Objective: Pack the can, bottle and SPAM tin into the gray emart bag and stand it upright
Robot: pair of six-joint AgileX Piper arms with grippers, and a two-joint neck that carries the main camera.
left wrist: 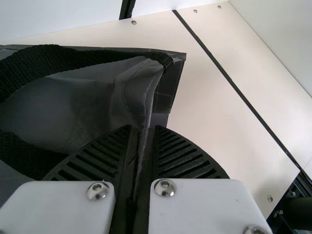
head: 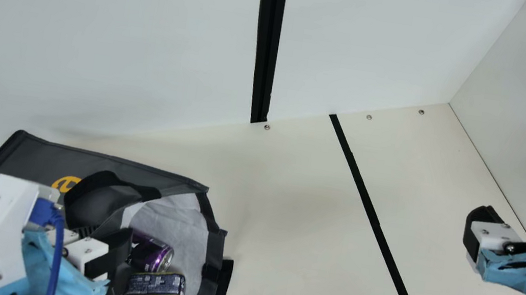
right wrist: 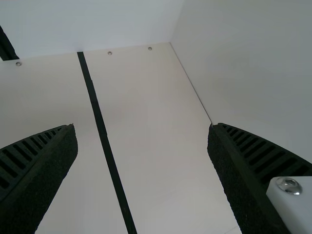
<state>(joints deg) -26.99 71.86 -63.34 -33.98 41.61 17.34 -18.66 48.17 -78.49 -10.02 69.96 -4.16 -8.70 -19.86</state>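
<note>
With the left gripper point(left wrist: 142, 128) pinching the bag point(head: 146, 171) and the right gripper point(right wrist: 142, 126) wide, one-sided lifting could spill the can point(head: 154, 254) and tin point(head: 157, 284) from its mouth.

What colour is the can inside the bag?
Purple and black; the can shows best in the main view.

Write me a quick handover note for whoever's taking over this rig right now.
Left gripper: jaws closed on the fabric of the gray bag.
Right gripper: jaws open with nothing between them, over the table, well to the right of the bag.
Things: the purple can and the SPAM tin lie inside the bag's mouth. The bag is on its side.
Done: can and tin are in. Whether the bottle is packed, I can't tell; check.
Left: confirm the bottle, then stand the bag upright.
</note>
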